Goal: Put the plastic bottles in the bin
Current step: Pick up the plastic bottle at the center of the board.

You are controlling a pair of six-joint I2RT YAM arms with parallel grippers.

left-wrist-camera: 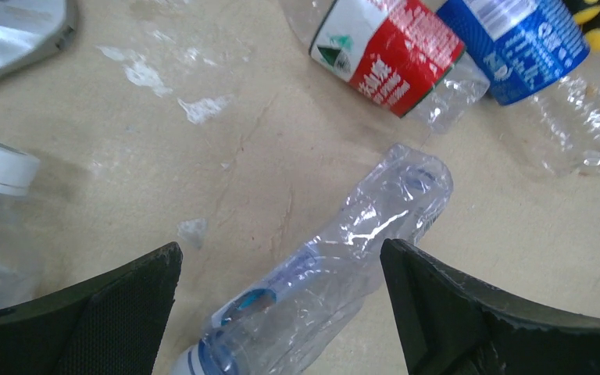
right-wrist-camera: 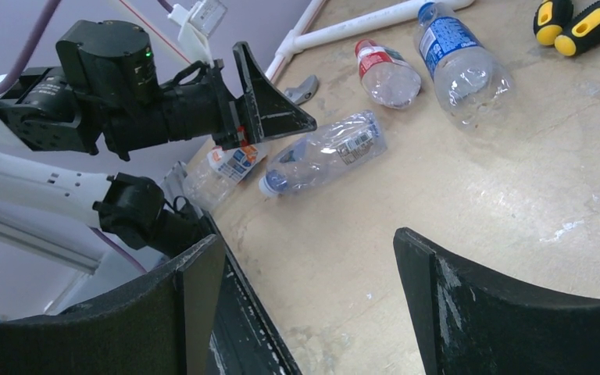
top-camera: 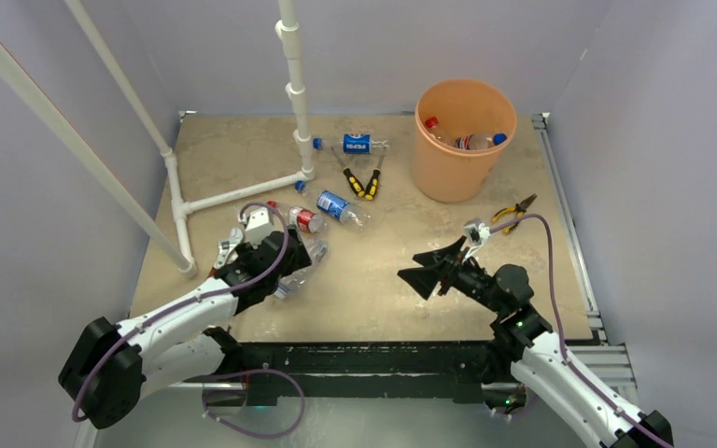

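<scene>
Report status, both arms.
Left gripper open over crushed clear bottle. Right gripper open, empty. Bin holds some bottles. Pliers beside bin, not blocking.

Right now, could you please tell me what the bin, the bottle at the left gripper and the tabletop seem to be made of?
Bin: likely moulded plastic, orange, smooth and dull, with a rolled rim.
Bottle at the left gripper: thin clear plastic, glossy, its walls creased and see-through.
Tabletop: beige with faint veins, stone or a stone-look laminate; I cannot tell which.

Orange bin (top-camera: 448, 175) far right, bottles (top-camera: 474, 142) inside. Pepsi bottle (top-camera: 355, 144) beside pliers (top-camera: 362, 183). Left gripper (top-camera: 293, 272) over clear bottles (top-camera: 316, 249). Right gripper (top-camera: 429, 271) spread, empty.
</scene>
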